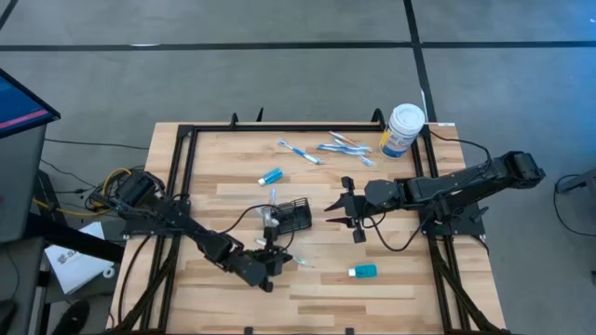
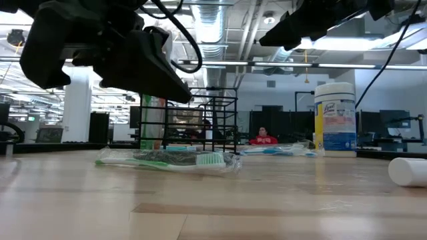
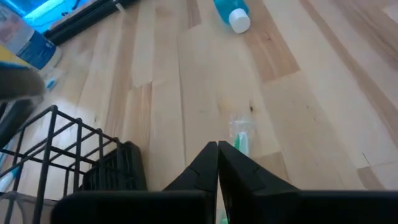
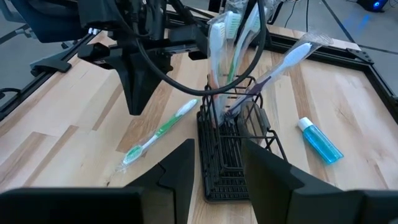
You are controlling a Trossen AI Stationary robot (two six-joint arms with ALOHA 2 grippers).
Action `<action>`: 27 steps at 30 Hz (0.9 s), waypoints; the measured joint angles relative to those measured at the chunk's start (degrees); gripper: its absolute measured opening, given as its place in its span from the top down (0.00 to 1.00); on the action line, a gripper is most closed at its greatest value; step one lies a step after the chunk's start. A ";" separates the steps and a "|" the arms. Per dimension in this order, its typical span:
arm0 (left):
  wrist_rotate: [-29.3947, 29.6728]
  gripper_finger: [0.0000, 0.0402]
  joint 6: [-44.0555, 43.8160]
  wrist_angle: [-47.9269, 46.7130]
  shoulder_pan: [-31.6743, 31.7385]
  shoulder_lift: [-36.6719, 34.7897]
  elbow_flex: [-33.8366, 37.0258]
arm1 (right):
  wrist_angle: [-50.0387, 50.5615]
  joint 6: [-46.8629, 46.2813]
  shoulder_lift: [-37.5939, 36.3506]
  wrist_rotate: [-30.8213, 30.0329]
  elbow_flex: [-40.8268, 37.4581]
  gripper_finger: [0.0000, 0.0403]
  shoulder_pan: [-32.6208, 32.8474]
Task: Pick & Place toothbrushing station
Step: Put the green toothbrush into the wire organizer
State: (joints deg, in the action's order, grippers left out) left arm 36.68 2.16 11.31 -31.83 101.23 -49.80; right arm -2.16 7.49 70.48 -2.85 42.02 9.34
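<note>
The toothbrushing station (image 1: 296, 216), a small black wire-mesh holder (image 4: 227, 162), stands on its base at the table's middle. Several wrapped toothbrushes (image 4: 224, 37) stick upright out of it. A green toothbrush (image 4: 158, 134) in clear wrap lies flat on the wood at the holder's near side (image 2: 167, 160). My left gripper (image 1: 277, 259) is shut with nothing in it and hovers above that brush, whose green head shows just past the fingertips (image 3: 241, 138). My right gripper (image 1: 337, 212) is open, raised to the right of the holder, with the holder beyond its fingers (image 4: 214, 177).
A white round canister (image 1: 402, 128) stands at the far right corner. Two blue tubes lie on the wood, one (image 1: 270, 175) beyond the holder and one (image 1: 363, 271) near the front. More wrapped toothbrushes (image 1: 345, 144) lie at the far side. A black frame rail (image 1: 186, 158) borders the table.
</note>
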 joint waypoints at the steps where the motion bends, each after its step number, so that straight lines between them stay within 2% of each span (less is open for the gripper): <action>1: -0.26 0.98 -0.71 -0.03 0.13 -0.02 0.20 | 0.01 0.00 0.00 0.00 0.00 0.70 0.00; 14: -10.43 0.82 -5.25 -0.05 3.45 -0.15 2.48 | 0.03 0.00 0.00 0.00 0.00 0.70 0.00; 27: -12.12 0.69 -5.36 -1.58 3.89 -0.24 2.41 | 0.03 0.00 0.00 0.00 0.00 0.70 -0.01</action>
State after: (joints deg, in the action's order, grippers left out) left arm 24.56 -3.21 9.73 -27.94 100.99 -47.40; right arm -2.13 7.49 70.48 -2.85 42.02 9.34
